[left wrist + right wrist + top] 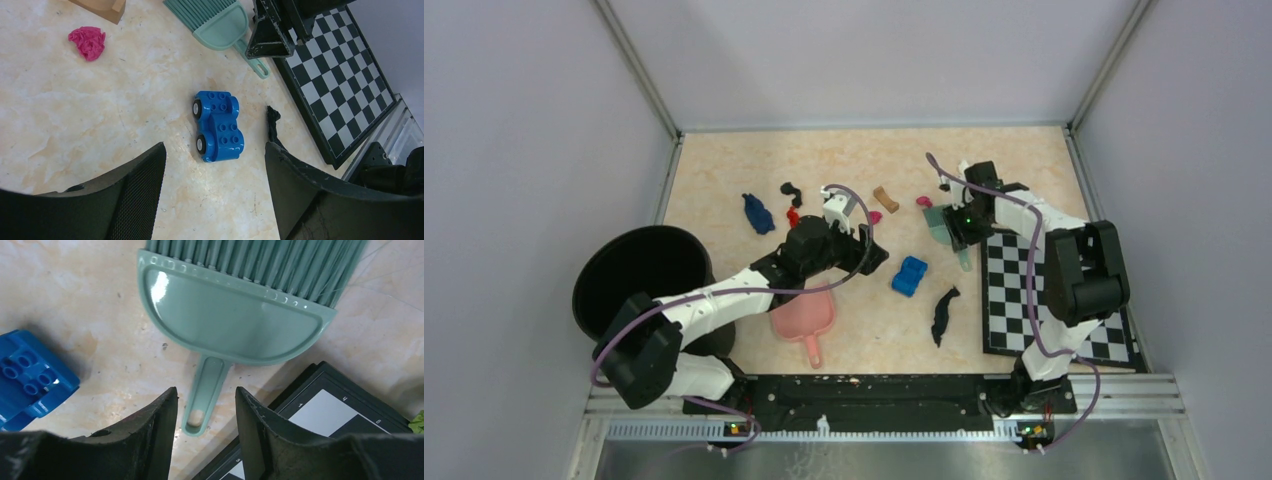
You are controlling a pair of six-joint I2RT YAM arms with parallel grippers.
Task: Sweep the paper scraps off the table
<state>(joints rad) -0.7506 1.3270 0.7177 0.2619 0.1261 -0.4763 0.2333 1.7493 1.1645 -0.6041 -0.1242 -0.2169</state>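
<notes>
Left gripper point(215, 150) wide over the blue toy point(218, 126), right gripper point(205, 395) astride the brush point(235, 320) handle

The left gripper's jaws stand wide apart and hold nothing. The right gripper's jaws sit narrowly apart either side of the handle's end, a gap on each side. Nearest the bases, the pink dustpan point(804, 318) lies on the table point(724, 170), partly under the left arm. A long black scrap point(944, 315) lies just beside the chequered board point(1064, 290). Farther back the other paper scraps lie spread apart: a magenta scrap point(875, 216), a red scrap point(793, 215), a dark blue scrap point(757, 213), then a second magenta scrap point(922, 201) and a small black scrap point(791, 188), with a brown wooden block among them
</notes>
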